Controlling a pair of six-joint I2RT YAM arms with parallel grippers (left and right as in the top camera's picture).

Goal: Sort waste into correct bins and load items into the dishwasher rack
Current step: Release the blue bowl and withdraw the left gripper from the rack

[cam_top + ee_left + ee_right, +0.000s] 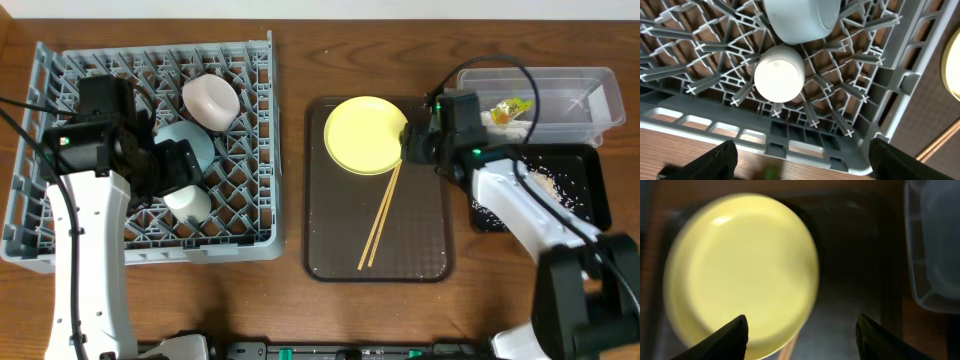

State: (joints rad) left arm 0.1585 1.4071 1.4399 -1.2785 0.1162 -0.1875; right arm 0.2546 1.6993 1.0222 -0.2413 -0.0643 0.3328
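Left claw [800, 167] spread wide, empty, above near wall of dishwasher rack [900, 80] | pale cup [779, 74] among pegs just ahead, light blue bowl [800, 20] beyond | right claw [805, 340] released too, hanging at right rim of yellow plate [740, 270] | plate on brown tray [420, 250], chopsticks [382, 215] alongside, touching.

No text, label, brand, number or sign is showing legibly in any view. The small crumpled green-and-orange snack wrapper [513, 108], lying in the clear plastic rectangular tub [590, 80], is showing only patches of colour, too small for lettering.
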